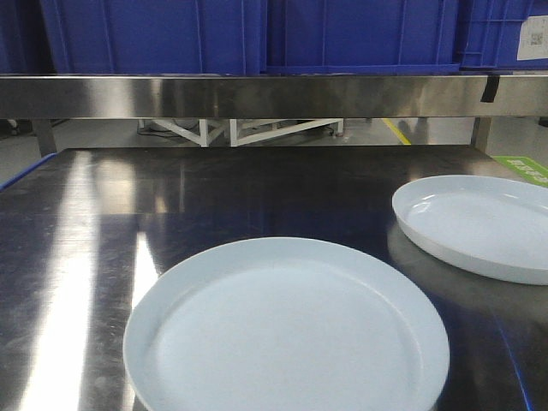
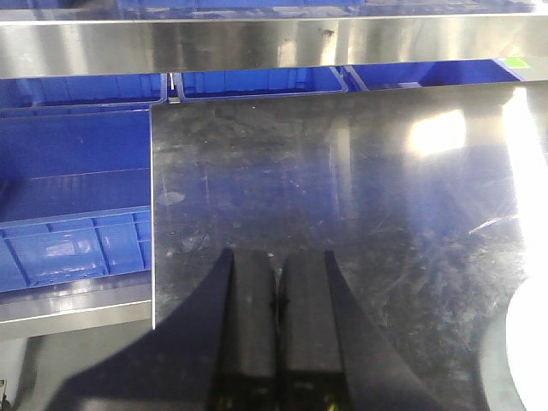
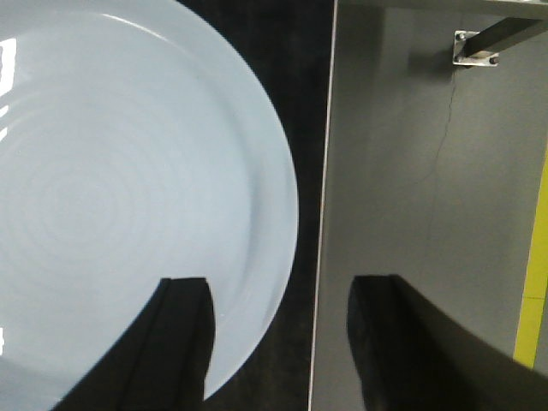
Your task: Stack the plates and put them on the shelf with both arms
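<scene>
The biggest thing is the dark, shiny steel table (image 1: 257, 197). Across the back runs the long steel shelf (image 1: 257, 96), higher than the table top. It has a bit of black tape (image 1: 490, 86) near its right end. Big blue boxes (image 1: 171, 34) sit on top of the shelf.

Two round white plates lie flat on the table, apart from each other and not stacked. The near plate (image 1: 287, 330) is at the front, in the middle. The far plate (image 1: 479, 223) is farther back on the right and runs out of the picture.

The left claw (image 2: 276, 317) hangs over a bare part of the table. Its two black fingers (image 2: 253, 325) are pressed together with nothing between them. A bit of white plate edge (image 2: 527, 351) shows to its right.

The right claw (image 3: 278, 291) is spread wide and holds nothing. One finger (image 3: 184, 334) is over the rim of a white plate (image 3: 111, 197). I cannot tell if it touches. The other finger (image 3: 385, 342) is out past the table edge, over the grey floor (image 3: 428, 171). A yellow line (image 3: 535, 257) runs along the floor.
</scene>
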### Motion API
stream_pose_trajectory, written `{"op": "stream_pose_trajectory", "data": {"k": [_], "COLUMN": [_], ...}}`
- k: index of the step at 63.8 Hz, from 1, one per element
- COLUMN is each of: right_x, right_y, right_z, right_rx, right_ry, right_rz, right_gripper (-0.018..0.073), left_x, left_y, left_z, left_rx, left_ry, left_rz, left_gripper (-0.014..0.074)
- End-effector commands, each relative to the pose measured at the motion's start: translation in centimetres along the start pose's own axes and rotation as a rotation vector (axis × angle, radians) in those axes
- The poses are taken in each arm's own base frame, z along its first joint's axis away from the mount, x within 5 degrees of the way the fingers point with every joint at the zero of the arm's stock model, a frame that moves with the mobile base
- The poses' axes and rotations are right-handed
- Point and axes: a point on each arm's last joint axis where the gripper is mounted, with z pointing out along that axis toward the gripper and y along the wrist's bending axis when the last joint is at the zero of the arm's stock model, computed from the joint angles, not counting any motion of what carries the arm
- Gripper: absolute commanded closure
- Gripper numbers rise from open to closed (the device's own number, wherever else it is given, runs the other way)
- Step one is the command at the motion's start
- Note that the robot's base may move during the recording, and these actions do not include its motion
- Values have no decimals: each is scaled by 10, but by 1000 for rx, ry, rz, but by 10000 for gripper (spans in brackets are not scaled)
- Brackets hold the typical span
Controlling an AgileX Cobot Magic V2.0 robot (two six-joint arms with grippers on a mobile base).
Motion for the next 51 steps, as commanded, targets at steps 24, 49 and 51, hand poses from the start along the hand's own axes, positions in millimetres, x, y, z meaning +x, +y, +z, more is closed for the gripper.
{"op": "stream_pose_trajectory", "data": {"k": [24, 49, 51], "right_x": [-16, -16, -16], "right_y": [-3, -3, -3], "right_z": [28, 34, 31], "right_rx": [0, 0, 1], "right_ry": [-18, -12, -20], "right_rz": [10, 10, 10], "right_gripper": [195, 505, 501], "left_x": [-16, -16, -16], "left_y": [-1, -1, -1], "left_z": [-3, -3, -3], "left_rx": [7, 7, 7], "left_ry": [-105, -105, -105], "left_rz": [-21, -21, -21], "left_gripper": [512, 512, 512]}}
